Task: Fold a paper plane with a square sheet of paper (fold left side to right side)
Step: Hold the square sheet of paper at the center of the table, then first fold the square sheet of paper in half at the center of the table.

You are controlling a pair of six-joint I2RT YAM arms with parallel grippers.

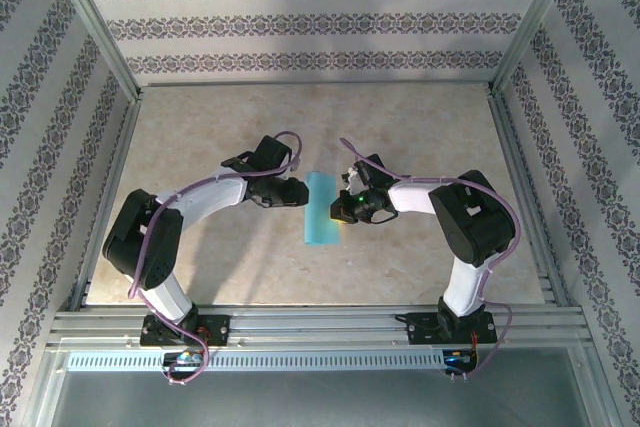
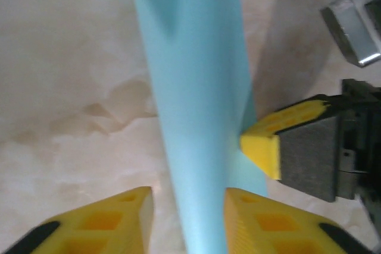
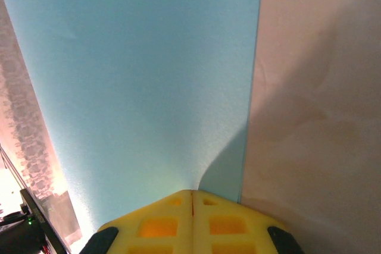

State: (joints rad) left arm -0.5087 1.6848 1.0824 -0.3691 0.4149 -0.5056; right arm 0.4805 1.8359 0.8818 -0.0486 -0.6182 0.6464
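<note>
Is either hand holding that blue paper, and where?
Unclear: the right hand, shut, meets the paper at its side edge, pinching or pressing. The left hand hovers above its left edge, not gripping.

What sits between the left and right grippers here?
The thin cyan-blue paper sheet, folded into a narrow strip; the top external view shows it.

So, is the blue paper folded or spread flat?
Folded. The square sheet of paper shows as a narrow strip from above, and the left wrist view shows it doubled over.
</note>
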